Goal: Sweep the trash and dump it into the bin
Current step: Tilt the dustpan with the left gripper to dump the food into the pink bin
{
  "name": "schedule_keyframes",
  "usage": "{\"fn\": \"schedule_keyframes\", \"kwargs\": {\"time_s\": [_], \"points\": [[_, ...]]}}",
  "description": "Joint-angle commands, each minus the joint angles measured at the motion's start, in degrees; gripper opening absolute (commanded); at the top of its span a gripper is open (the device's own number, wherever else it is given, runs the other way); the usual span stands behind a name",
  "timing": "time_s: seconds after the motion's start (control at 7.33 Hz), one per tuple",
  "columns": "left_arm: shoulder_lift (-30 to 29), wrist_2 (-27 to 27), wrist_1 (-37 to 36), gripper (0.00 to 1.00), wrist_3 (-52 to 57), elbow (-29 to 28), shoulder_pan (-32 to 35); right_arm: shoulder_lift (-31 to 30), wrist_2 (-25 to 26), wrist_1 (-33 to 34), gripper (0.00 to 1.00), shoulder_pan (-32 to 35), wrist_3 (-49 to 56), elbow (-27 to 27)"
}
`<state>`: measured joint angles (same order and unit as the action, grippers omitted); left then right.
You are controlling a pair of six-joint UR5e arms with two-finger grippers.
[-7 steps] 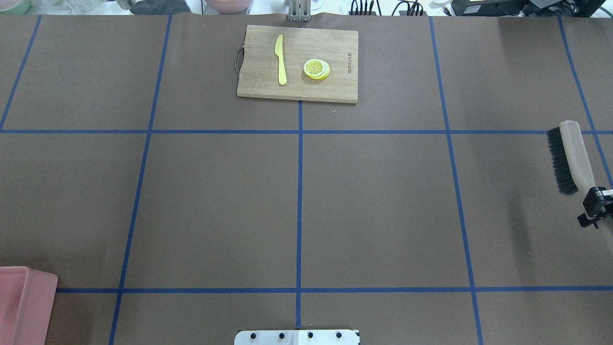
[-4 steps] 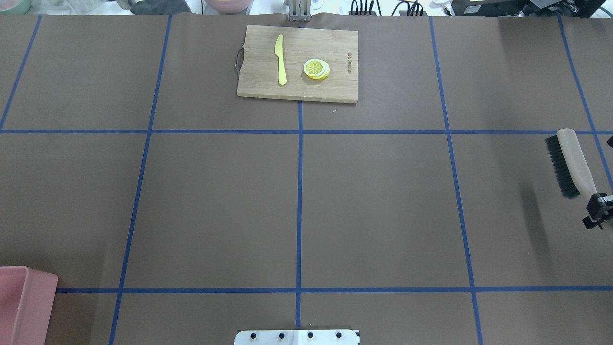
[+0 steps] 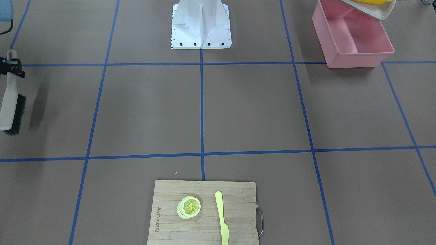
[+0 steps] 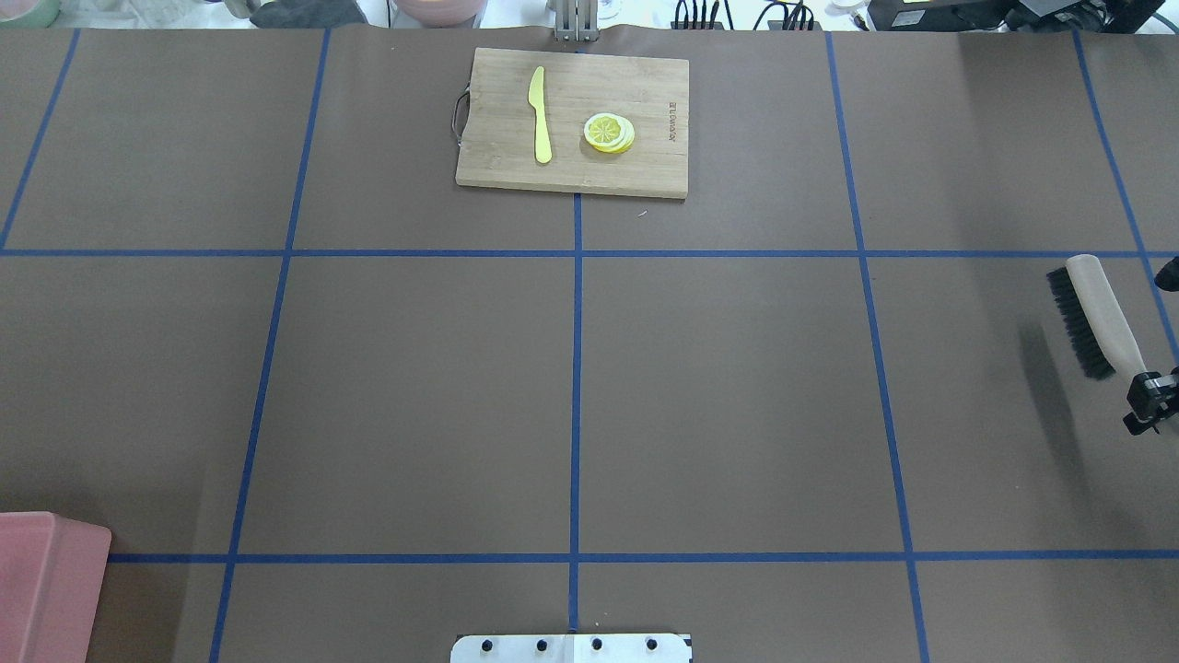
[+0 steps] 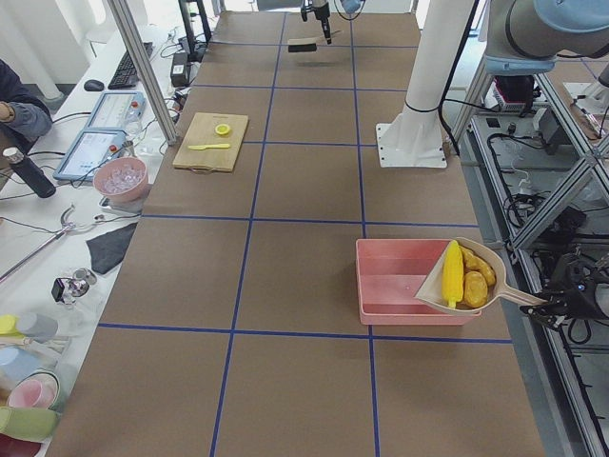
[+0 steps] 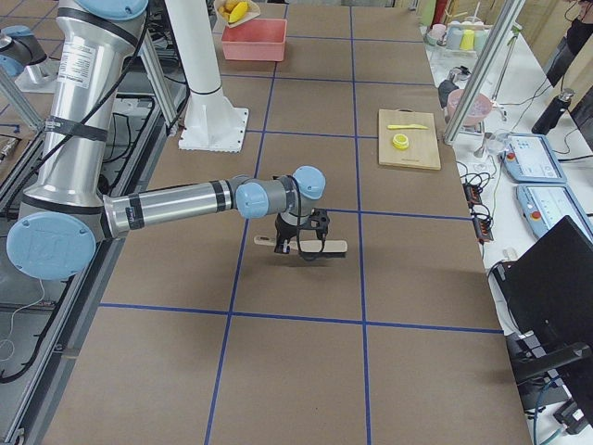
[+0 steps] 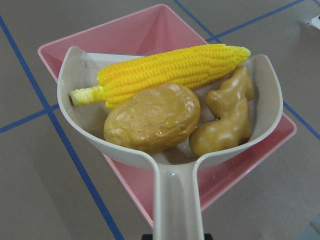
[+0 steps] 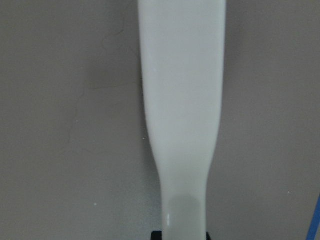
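The brown table (image 4: 718, 387) carries the pink bin (image 3: 354, 56) near its corner on the robot's left. Far from the bin, at the table edge opposite the robot, lies a wooden cutting board (image 4: 571, 170); it has no part in this step.

Directly above the bin hangs the beige dustpan (image 7: 167, 162). Its open mouth is over the pink inside and its handle reaches out past the bin's rim. The left gripper (image 5: 552, 307) is clamped on the end of that handle. The brush (image 4: 1098, 308) is at the far end of the table from the bin, just above the surface, and the right gripper (image 4: 1149, 398) is closed on its handle.

The trash is in the pan, not yet in the bin. The corn cob (image 7: 165, 70) lies across the mouth, nearest to the bin's inside. The potato (image 7: 152, 117) and the ginger root (image 7: 225, 117) sit side by side behind it.

The step in hand, I judge, is the dump. To do it well, the mouth should go down slowly and stay inside the bin's rim. The corn lies crosswise, so it may roll out first and catch on the rim; it helps to aim at the middle of the bin.
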<state>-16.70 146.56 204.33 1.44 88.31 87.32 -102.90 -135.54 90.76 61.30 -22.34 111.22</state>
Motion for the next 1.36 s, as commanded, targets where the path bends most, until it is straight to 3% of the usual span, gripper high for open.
{"fn": "schedule_keyframes", "kwargs": {"time_s": [0.0,0.68,1.23], "points": [[4.20,-6.42,0.72,0.00,1.80,3.34,-4.33,2.25,0.27,-1.89,0.00,-0.04,0.10,-4.05],[6.07,-11.98,-4.01,0.00,2.16,10.03,-12.16,4.64,0.45,-2.87,0.00,-0.21,0.02,-8.11],[6.07,-12.52,-10.07,0.00,6.01,12.50,-13.58,5.87,0.45,-4.89,0.00,-0.48,-0.25,-10.93]]}}
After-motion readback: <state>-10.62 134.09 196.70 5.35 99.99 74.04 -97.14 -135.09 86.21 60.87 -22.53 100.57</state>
